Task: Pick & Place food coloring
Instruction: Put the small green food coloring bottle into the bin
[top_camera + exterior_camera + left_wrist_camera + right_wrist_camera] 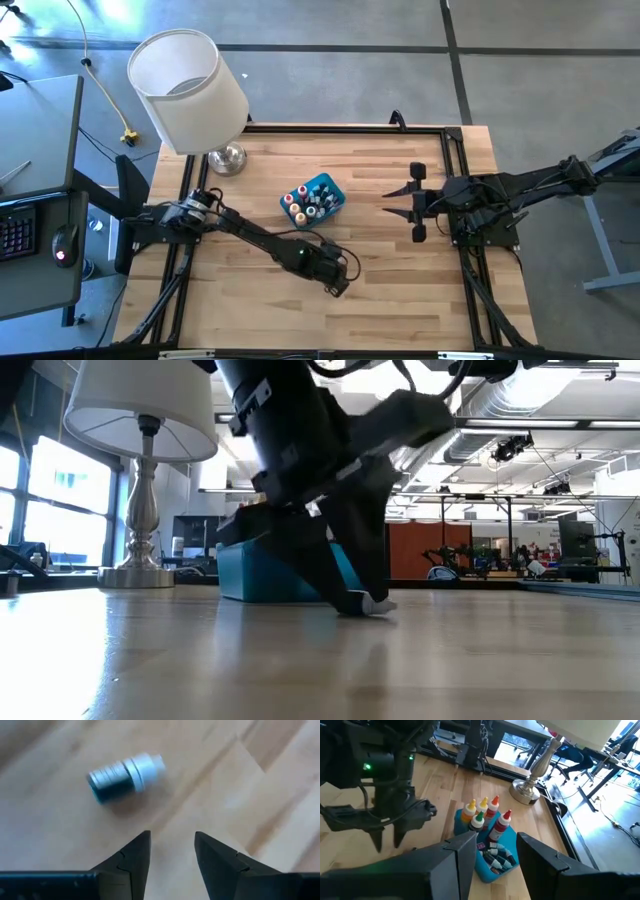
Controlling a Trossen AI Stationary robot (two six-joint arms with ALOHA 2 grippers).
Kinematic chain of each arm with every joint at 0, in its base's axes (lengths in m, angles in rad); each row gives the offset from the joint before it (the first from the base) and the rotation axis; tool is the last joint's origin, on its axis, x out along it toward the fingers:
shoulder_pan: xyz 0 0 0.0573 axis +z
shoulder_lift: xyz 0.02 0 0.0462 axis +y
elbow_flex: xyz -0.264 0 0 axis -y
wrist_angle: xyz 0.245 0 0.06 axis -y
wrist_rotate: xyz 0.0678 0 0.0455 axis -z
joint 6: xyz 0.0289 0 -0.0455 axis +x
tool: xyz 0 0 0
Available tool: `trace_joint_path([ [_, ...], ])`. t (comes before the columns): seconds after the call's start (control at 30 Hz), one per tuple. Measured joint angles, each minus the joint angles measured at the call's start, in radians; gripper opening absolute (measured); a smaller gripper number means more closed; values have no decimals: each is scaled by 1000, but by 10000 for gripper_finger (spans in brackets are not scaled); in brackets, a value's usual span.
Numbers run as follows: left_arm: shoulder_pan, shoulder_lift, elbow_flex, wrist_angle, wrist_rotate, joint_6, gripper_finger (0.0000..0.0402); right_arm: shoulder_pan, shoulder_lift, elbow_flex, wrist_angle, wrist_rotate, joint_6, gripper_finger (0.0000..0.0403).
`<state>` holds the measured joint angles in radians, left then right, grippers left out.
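My high camera looks straight down on the whole surface [400,300] and both arms. My low camera sits at surface height, facing level into the room, very near the left arm. The left wrist camera looks closely down onto the wood. The right wrist camera faces across the surface, sharing the teal bin [512,851] and lamp [535,775] with the high and low views.
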<state>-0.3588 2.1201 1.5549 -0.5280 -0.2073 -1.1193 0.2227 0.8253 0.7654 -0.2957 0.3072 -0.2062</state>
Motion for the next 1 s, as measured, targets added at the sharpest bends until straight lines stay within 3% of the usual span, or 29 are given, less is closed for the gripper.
trace_joint_path([
  [0.17,-1,0,28,-18,47,-3,151,0,0,0,-4,0,21,135],
  [0.33,0,-1,50,-22,35,266,151,0,0,0,-4,-3,25,135],
  [0.57,0,-3,106,-45,-143,494,151,0,0,0,-4,-3,25,135],
  [0.77,19,-5,108,-113,-198,531,151,0,0,0,-4,-3,25,135],
  [1.0,76,-5,107,-148,-122,536,151,0,0,-1,-7,-3,25,135],
])
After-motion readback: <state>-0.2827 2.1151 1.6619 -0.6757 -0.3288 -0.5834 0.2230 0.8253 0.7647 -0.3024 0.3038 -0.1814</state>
